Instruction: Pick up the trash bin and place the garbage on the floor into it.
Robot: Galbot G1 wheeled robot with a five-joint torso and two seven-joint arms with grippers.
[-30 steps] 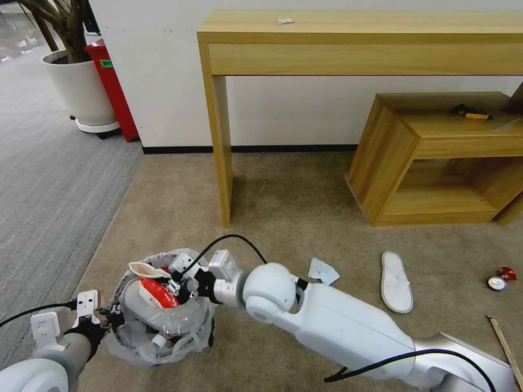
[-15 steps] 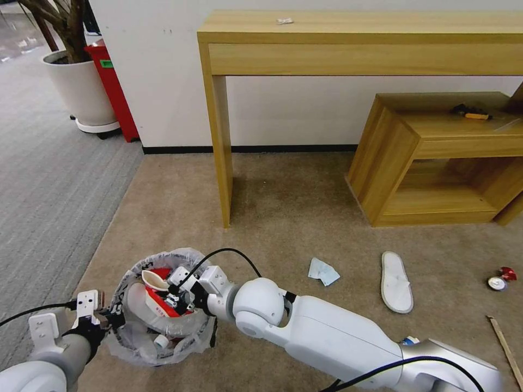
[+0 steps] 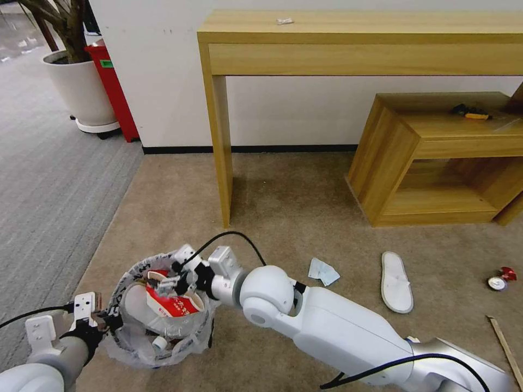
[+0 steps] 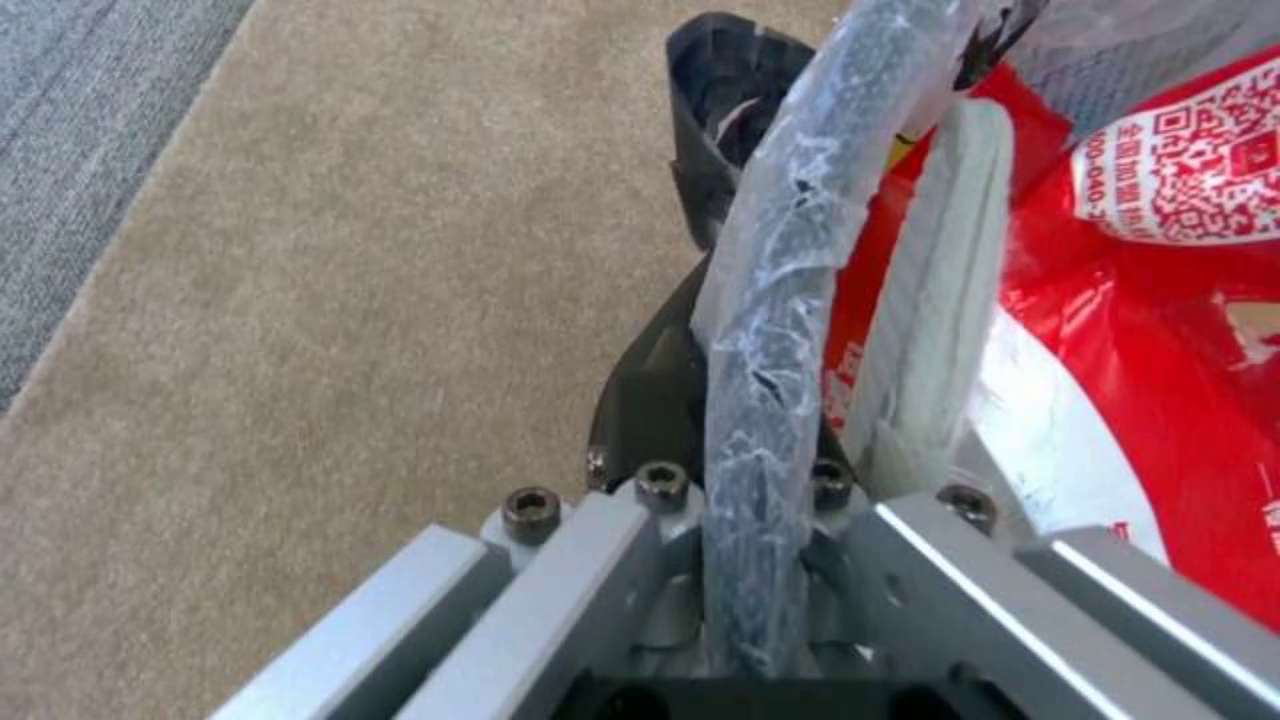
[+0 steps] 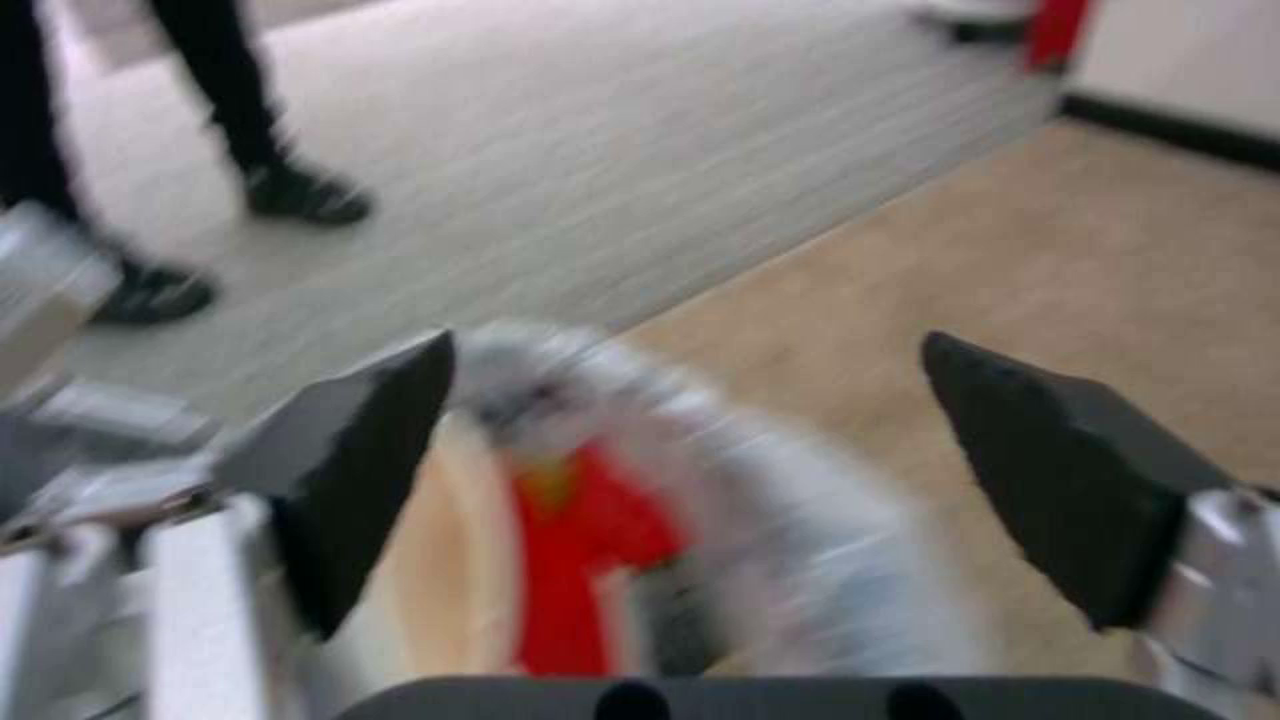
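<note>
Standing over the floor (image 3: pixel 294 196), a tan carpet that meets a grey ribbed carpet (image 3: pixel 49 179) on my left, I face a long wooden table (image 3: pixel 359 38) against the wall and a low wooden shelf (image 3: pixel 436 158) to its right. My right arm reaches across in front of me toward the trash bin (image 3: pixel 131 332), which sits low at my left side, its plastic bag (image 3: pixel 125 348) folded over the rim.

My left hand (image 3: pixel 106 318) is clamped on the left rim of the bin; in the left wrist view the bag-wrapped rim (image 4: pixel 774 300) runs straight between its fingers (image 4: pixel 720 130). My right hand (image 3: pixel 169 280) hovers over the bin's mouth with its fingers spread apart and nothing between them, as the right wrist view shows (image 5: pixel 687 480).

Inside the bin lie a red snack packet (image 3: pixel 171 306), a pale cup (image 3: pixel 158 276) and a clear bottle (image 3: pixel 158 340) near the bottom.

On the carpet to my right, well apart from the bin, lie a white slipper (image 3: pixel 396 281), a crumpled tissue (image 3: pixel 323 271), a wooden stick (image 3: pixel 506 348) at the edge, and a crushed red can (image 3: pixel 501 279).
</note>
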